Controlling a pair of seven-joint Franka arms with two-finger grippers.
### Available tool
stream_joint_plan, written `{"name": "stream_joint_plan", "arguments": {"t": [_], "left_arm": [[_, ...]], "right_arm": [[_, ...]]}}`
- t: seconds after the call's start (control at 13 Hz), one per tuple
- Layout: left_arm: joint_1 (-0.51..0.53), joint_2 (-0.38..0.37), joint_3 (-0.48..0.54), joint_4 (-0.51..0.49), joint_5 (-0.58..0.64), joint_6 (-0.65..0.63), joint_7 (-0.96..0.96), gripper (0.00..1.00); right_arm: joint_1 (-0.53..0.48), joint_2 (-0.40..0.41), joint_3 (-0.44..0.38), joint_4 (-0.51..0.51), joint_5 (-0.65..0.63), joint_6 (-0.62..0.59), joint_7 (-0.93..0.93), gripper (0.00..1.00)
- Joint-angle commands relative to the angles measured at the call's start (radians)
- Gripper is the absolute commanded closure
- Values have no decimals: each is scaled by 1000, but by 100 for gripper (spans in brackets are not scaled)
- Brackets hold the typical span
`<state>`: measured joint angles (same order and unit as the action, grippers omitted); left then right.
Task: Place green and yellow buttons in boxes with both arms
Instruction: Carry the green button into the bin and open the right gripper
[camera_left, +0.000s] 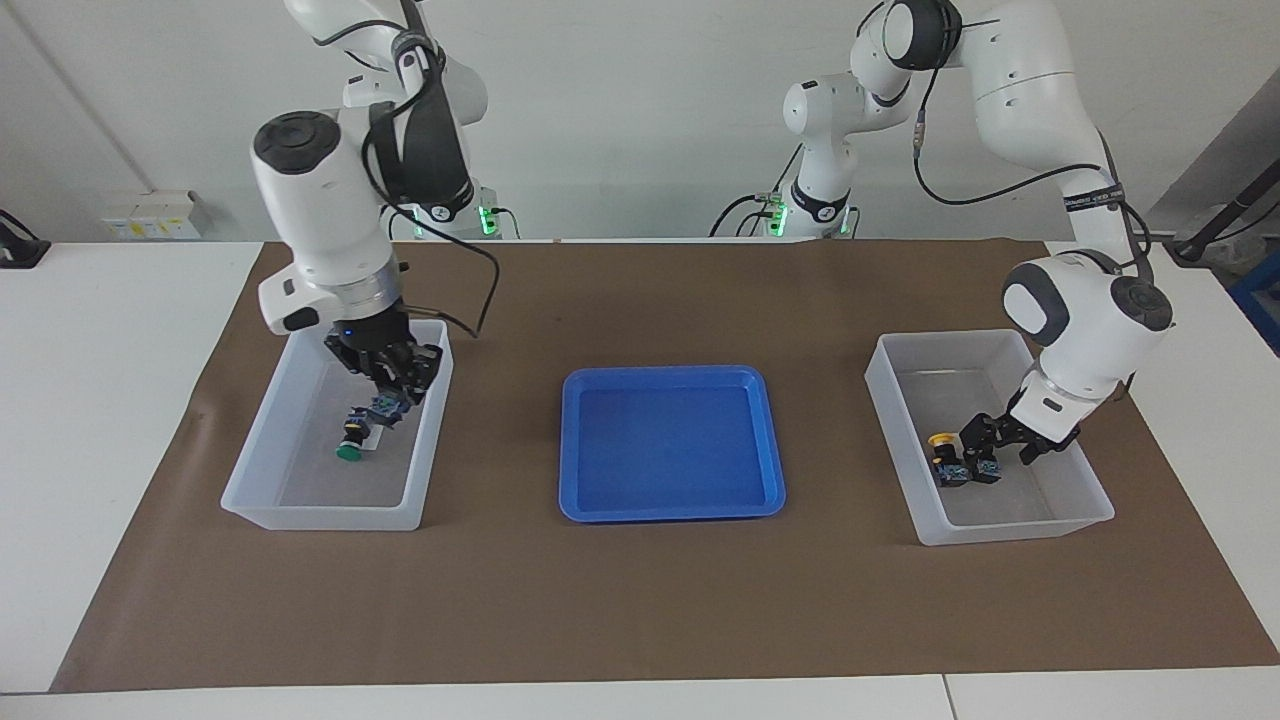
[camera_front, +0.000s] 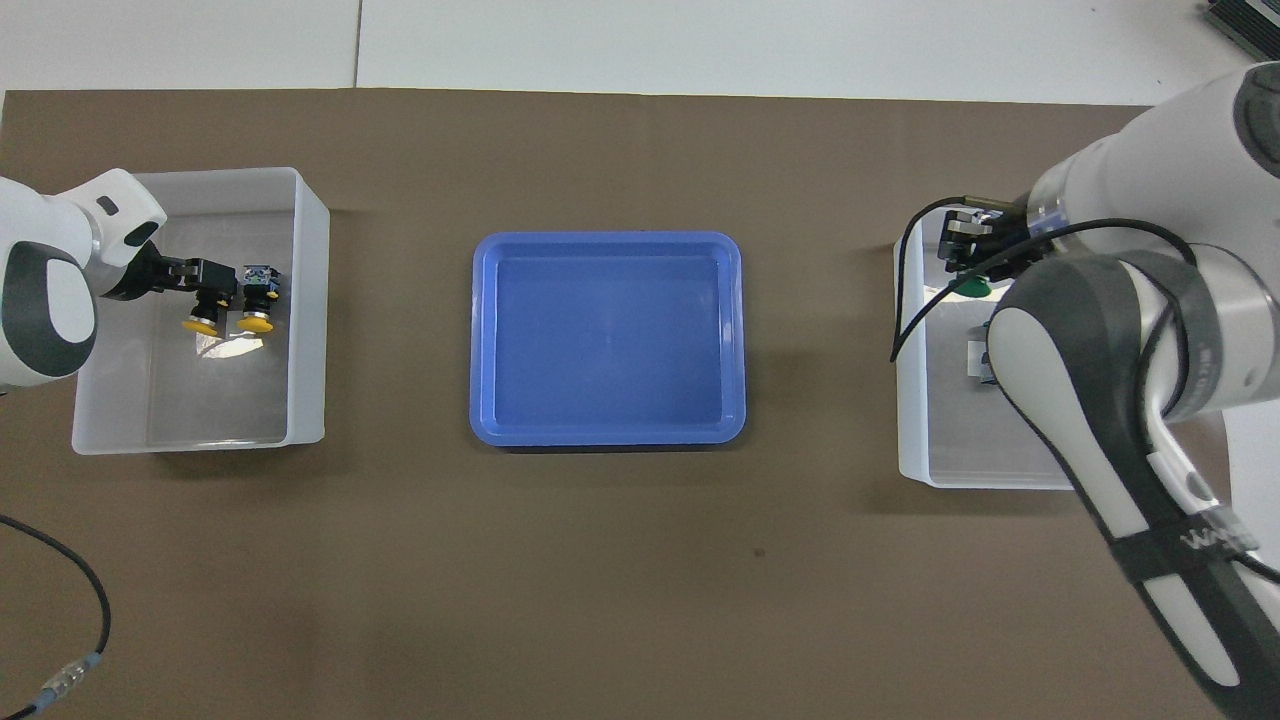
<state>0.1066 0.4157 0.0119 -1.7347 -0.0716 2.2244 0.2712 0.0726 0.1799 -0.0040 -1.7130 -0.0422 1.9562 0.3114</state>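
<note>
My right gripper (camera_left: 392, 392) is raised above the clear box (camera_left: 262, 470) at the right arm's end of the table. It is shut on a green button (camera_left: 352, 448), which hangs tilted with its cap high over the box floor. In the overhead view only the green cap (camera_front: 973, 288) shows beside the right gripper (camera_front: 962, 250). My left gripper (camera_left: 983, 450) is low in the other clear box (camera_left: 1085, 480), letting go of a yellow button (camera_front: 204, 322). A second yellow button (camera_left: 942, 452) lies on the floor beside it, also seen from overhead (camera_front: 257, 310). The second green button is hidden.
A blue tray (camera_left: 672, 505) sits in the middle of the brown mat, between the two boxes. The right arm's body covers much of its box (camera_front: 915, 400) in the overhead view. A loose cable (camera_front: 70, 600) lies on the mat near the left arm.
</note>
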Motion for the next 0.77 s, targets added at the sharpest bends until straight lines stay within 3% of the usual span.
{"name": "stream_joint_plan", "arguments": {"t": [0.0, 0.15, 0.38, 0.62, 0.69], "left_arm": [[-16, -9, 11, 150, -8, -206, 6, 3], [-35, -14, 13, 257, -8, -378, -4, 3], [-68, -20, 14, 388, 19, -589, -110, 3], [-133, -50, 14, 428, 59, -721, -174, 3], [-139, -73, 13, 428, 59, -751, -181, 3]], "right_arm": [[-94, -75, 15, -243, 16, 180, -183, 100], [-135, -85, 15, -359, 22, 312, -209, 100], [-139, -77, 16, -422, 65, 383, -216, 99], [-126, -54, 16, -470, 100, 466, -216, 79], [-125, -54, 16, -471, 100, 469, -216, 51]]}}
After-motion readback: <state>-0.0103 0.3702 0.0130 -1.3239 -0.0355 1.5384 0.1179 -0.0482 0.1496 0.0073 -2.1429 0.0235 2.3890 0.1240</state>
